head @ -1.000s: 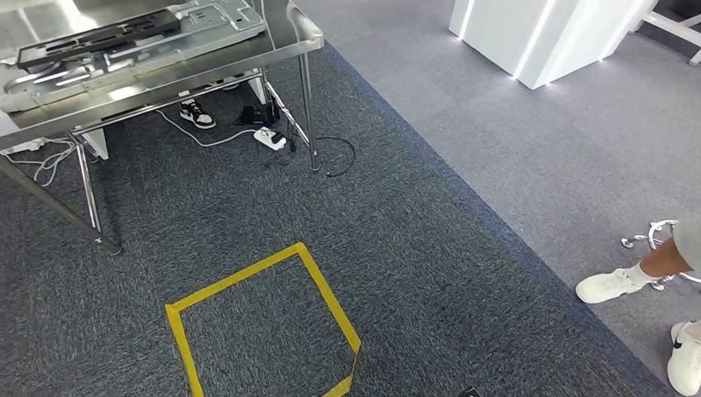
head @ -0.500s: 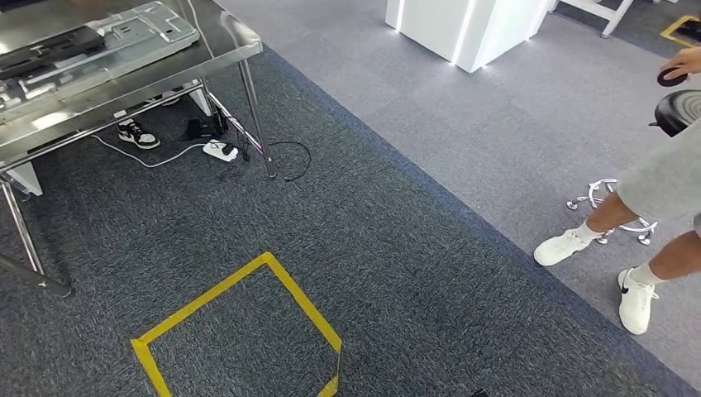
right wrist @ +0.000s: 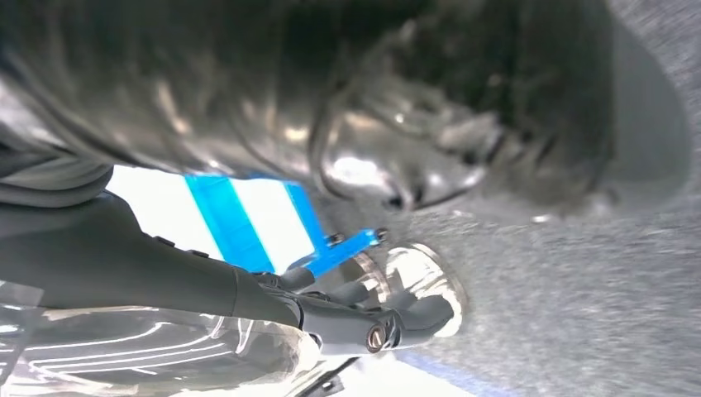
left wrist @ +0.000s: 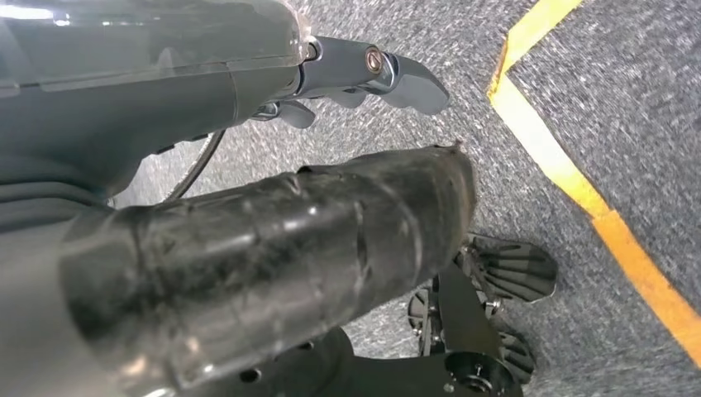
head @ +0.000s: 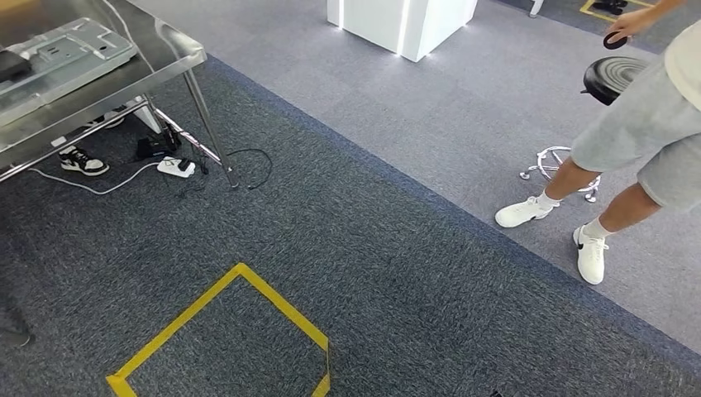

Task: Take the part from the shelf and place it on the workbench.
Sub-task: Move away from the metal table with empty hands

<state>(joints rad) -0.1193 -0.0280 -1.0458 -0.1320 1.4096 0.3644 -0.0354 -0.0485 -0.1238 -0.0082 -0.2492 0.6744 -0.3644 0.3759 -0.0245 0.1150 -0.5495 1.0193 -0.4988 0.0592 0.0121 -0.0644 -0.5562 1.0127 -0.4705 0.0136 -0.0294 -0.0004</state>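
Workbench: a steel workbench [head: 159,63] fills the upper left corner of the head view, with a flat grey metal plate [head: 66,45] lying on its top.
Under the workbench: a white power strip [head: 176,167] with cables, and a black-and-white shoe [head: 83,161] at the left edge.
Floor: a dark carpet [head: 397,273] across the middle and a lighter grey carpet [head: 463,107] toward the upper right. A square of yellow tape [head: 281,302] sits at lower left.
Person: a person [head: 645,124] in grey shorts and white shoes stands at the right edge, holding a small black ring [head: 614,40] above a black stool [head: 612,74].
Pillar: a white pillar [head: 397,21] stands at top centre.
Left hand: the left hand [left wrist: 273,231] hangs over the carpet beside the tape. Its fingers [left wrist: 388,74] are stretched out, apart from the thumb, with nothing between them.
Right hand: the right hand [right wrist: 331,318] is blurred. A shiny round piece [right wrist: 417,285] and a blue bracket [right wrist: 335,252] stand in the background, beyond its open fingers [right wrist: 372,331].
Part: I cannot tell whether that round piece is the part.
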